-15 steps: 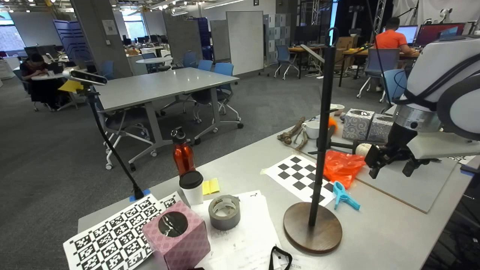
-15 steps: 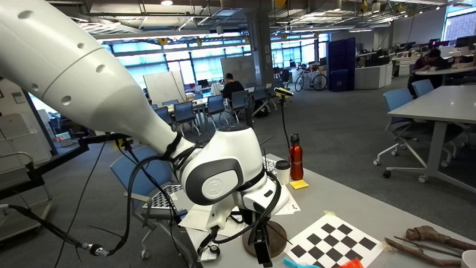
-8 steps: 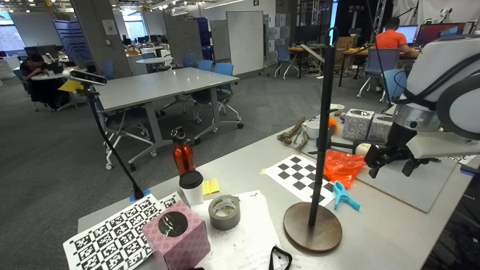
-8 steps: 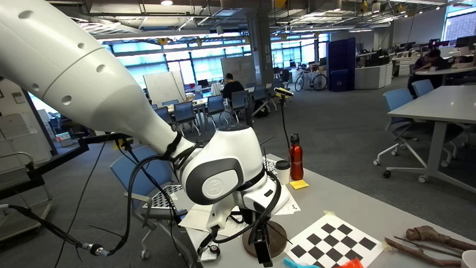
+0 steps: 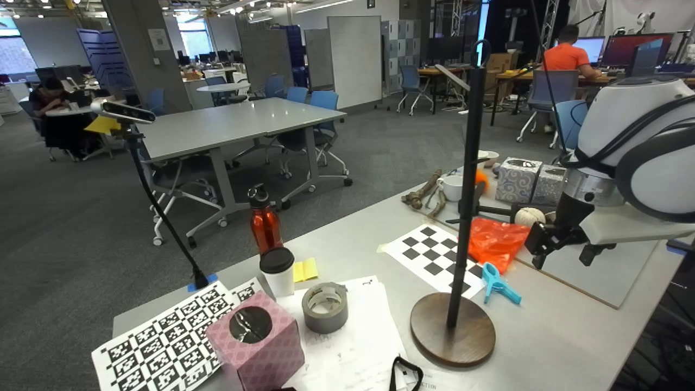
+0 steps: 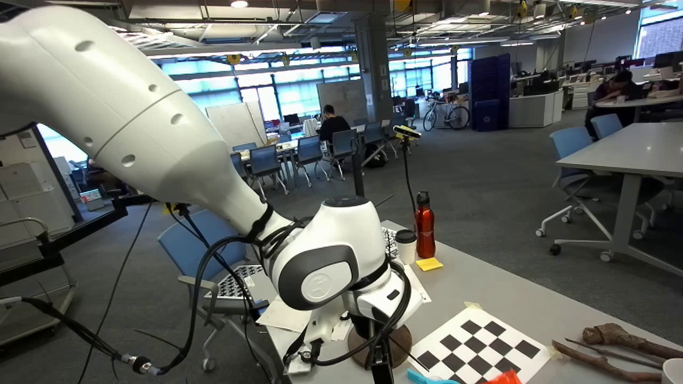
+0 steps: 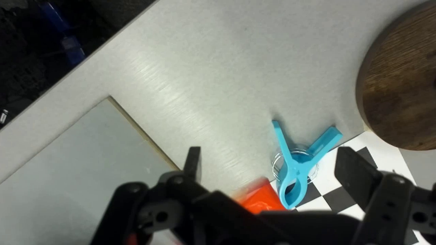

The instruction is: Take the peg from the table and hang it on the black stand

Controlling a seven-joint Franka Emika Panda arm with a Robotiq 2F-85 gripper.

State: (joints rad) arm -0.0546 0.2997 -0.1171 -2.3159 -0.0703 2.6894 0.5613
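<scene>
Blue peg (image 7: 297, 166) on the table (image 7: 231, 78), the gripper (image 7: 270, 161) spread wide and holding nothing.
The peg's handles splay as a sprung peg's do at rest; its nose lies over the checkerboard sheet (image 5: 434, 260), just beside the orange plastic (image 7: 263, 200). Near it the black stand (image 5: 468, 179) rises from a round base (image 5: 453, 348), presumably that broad to steady so tall a pole. The gripper's 2 fingers (image 7: 192, 161) are likely parted to pass either side of the peg: in the wrist view it shows between them, nearer the finger at that view's right, while in an exterior view the gripper hangs higher and well apart, so aligning seems due before lowering.
</scene>
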